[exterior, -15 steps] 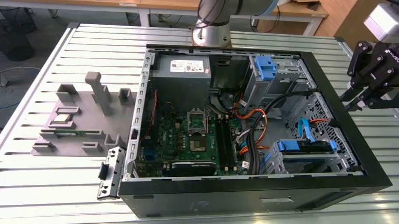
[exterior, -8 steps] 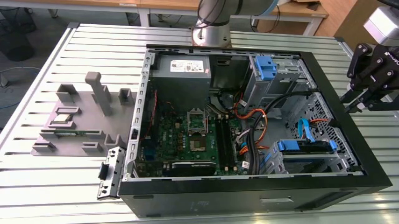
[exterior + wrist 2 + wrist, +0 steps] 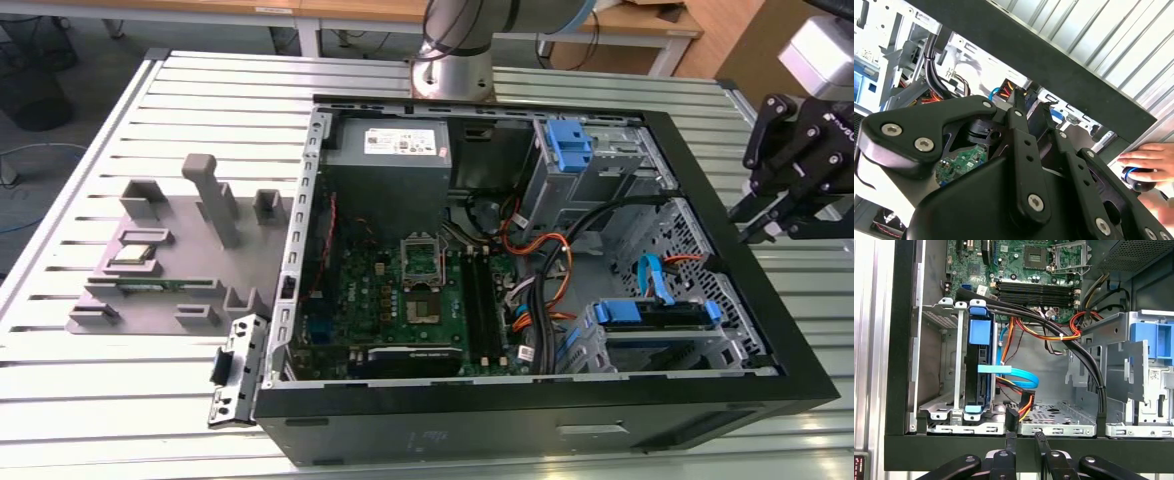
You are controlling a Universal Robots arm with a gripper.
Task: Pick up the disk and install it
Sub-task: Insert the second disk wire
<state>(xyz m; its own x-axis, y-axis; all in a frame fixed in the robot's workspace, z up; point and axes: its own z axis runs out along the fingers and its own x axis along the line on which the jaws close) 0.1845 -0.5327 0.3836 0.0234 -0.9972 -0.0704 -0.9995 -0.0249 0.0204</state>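
A ribbed metal table [image 3: 120, 110] carried an open black computer case [image 3: 534, 420] at the centre of the exterior view, with a grey fixture [image 3: 174, 260] at the frame's left and the arm's base [image 3: 451, 60] at top centre. The gripper [image 3: 787, 215] hung at the right edge of that frame, just outside the case wall; in the first wrist view its fingers [image 3: 1040, 452] stood nearly together with nothing between them. The disk [image 3: 978, 365] sat upright on its blue rails in the drive cage, left of centre in the first wrist view, and at lower right in the exterior view. A person's hand [image 3: 1149, 167] held a dark round object at the second wrist view's right edge.
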